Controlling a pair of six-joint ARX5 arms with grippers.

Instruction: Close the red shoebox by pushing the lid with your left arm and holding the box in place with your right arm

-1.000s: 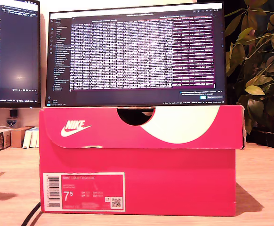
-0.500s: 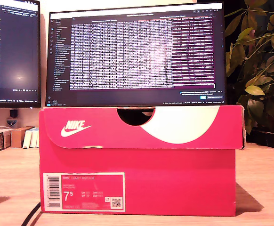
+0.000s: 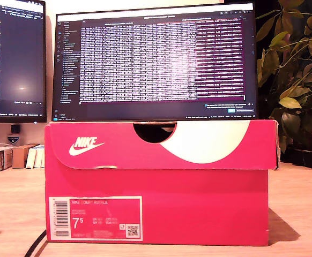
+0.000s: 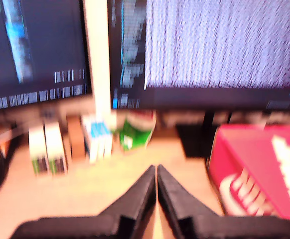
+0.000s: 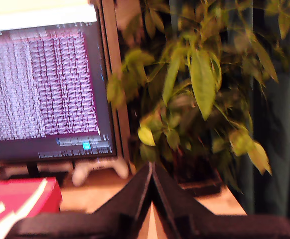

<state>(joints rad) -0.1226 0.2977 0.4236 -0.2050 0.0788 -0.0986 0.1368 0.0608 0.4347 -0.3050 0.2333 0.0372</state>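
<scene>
Shoebox [image 3: 156, 214] fills the near foreground of the exterior view, sitting flat on the desk [image 3: 301, 214], lid [image 3: 161, 143] down over it w/ front flap overlapping the base. Judging by that, the close looks done or nearly so; only a raised lid corner on the exterior view's right hints at slack. Box itself sits the same as 1 s ago and 0.5 s ago. What did change: the dark shadow on the desk beside the box, at the exterior view's left edge, has shrunk across the three frames, so an arm is prob. pulling away. Neither arm shows in the exterior view now.

My first gripper [image 4: 156, 172] is clenched, tips together, holding nothing, box off to one side and apart from it. My second gripper [image 5: 152, 169] likewise pinched closed and empty, box corner nearby. Behind the box: monitor [image 3: 156, 59], w/ plant [image 3: 295, 69] beyond.
</scene>
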